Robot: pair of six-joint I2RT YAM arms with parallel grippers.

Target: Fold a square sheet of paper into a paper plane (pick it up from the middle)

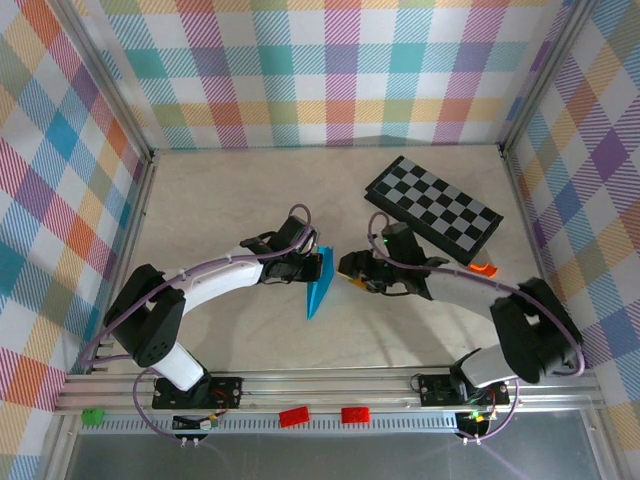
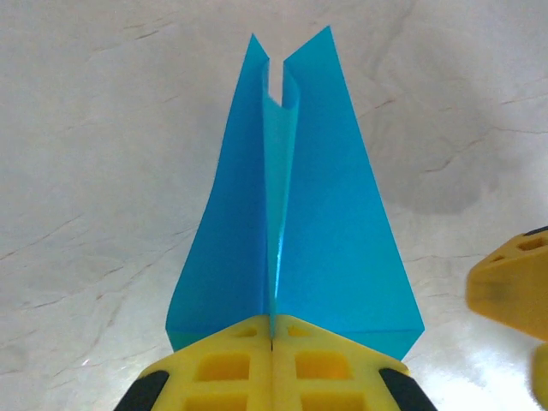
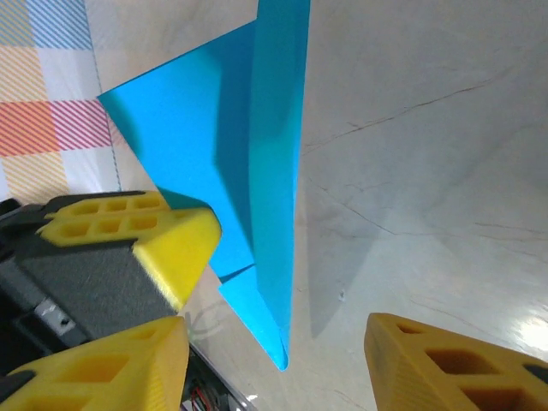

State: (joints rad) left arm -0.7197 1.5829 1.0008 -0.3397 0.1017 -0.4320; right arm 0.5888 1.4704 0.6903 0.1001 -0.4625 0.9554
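Bright, even light; soft shadows

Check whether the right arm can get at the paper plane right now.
Probably yes. The right gripper stands open close beside the paper plane, with nothing between them. The left gripper is shut on the plane's centre fold, so the right would have to take a part clear of those fingers.

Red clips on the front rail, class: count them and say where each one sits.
2. Both sit on the front rail: the left red clip just left of centre, the right red clip just right of centre. None looks hidden.
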